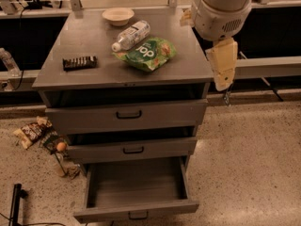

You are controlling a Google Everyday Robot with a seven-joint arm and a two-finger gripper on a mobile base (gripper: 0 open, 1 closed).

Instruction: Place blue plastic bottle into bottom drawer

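Note:
The blue plastic bottle (130, 35) lies on its side on the grey cabinet top (94, 76), white cap pointing front-left, touching the back edge of a green snack bag (146, 54). The bottom drawer (136, 211) is pulled out, and its inside looks empty. My arm comes in from the top right. My gripper (223, 74) hangs pointing down just past the cabinet's right front corner, well to the right of the bottle and holding nothing that I can see.
A small cream bowl (118, 16) sits at the back of the top, and a dark ridged bar (80, 62) lies at its left. The two upper drawers (127, 114) stand slightly ajar. Wrappers and litter (35, 132) lie on the floor to the left. A rail (268, 66) runs behind on the right.

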